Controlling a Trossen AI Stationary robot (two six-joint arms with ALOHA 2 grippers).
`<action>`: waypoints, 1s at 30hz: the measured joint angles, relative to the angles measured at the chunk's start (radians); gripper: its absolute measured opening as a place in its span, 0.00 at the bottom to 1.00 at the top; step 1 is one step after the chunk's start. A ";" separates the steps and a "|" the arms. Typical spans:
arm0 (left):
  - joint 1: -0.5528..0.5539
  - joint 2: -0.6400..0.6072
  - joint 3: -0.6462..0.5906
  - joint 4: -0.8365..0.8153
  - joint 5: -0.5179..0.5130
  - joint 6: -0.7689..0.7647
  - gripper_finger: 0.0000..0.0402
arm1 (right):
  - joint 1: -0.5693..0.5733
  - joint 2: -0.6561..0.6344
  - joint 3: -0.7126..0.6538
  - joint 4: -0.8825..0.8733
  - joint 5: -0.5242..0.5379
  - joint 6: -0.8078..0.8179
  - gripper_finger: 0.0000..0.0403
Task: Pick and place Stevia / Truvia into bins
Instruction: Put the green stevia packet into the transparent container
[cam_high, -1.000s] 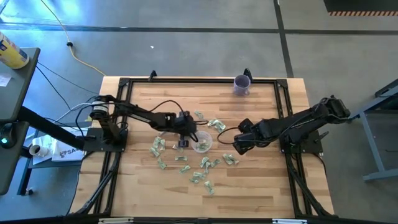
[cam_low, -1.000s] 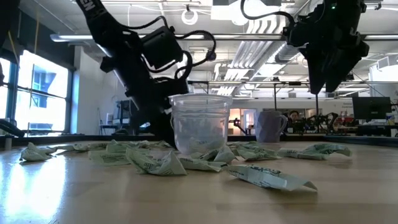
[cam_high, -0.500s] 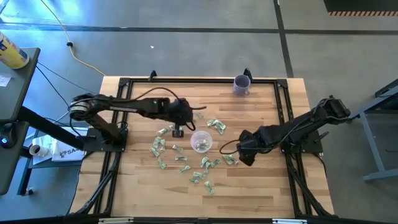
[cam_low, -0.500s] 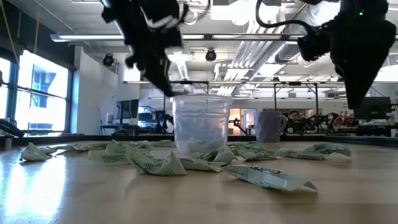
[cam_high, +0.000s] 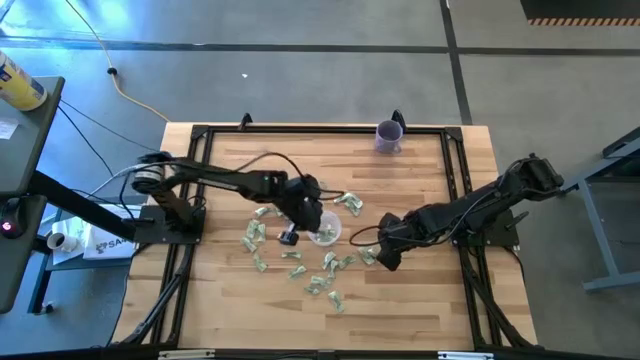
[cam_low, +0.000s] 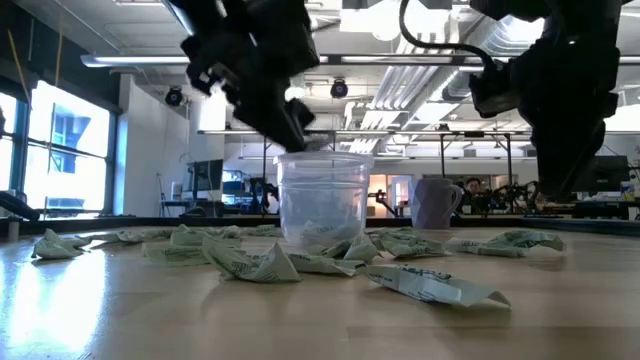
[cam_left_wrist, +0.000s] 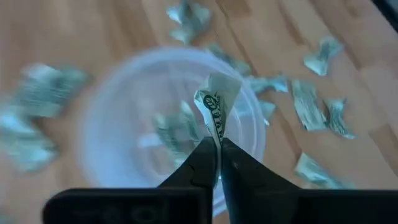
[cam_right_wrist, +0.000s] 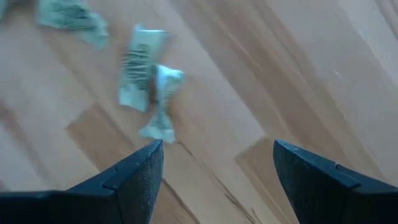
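Wooden table (cam_high: 420, 300) strewn with packets (cam_high: 330, 262); left gripper (cam_left_wrist: 214, 163) clenched on one packet (cam_left_wrist: 216, 102) above clear cup (cam_high: 324, 228); right gripper (cam_right_wrist: 214, 155) spread wide over a packet pair (cam_right_wrist: 148, 87).

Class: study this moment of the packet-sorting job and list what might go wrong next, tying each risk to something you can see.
1. The left end effector pinches a packet over the clear cup; its tip leans toward the rim, so on release it might catch there or fall outside.
2. That arm hangs close above the light cup and may knock it.
3. The right end effector, open above two touching packets, might grab both.
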 joint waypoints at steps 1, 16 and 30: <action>-0.004 0.014 -0.002 -0.004 0.005 -0.010 0.19 | -0.001 0.000 0.000 0.003 0.000 0.006 0.72; -0.012 -0.145 0.098 -0.191 -0.287 -0.009 0.50 | 0.010 0.125 0.001 0.205 -0.038 0.027 0.72; 0.057 -0.511 0.112 -0.692 -0.484 -0.241 0.40 | 0.030 0.220 0.004 0.181 0.047 0.036 0.42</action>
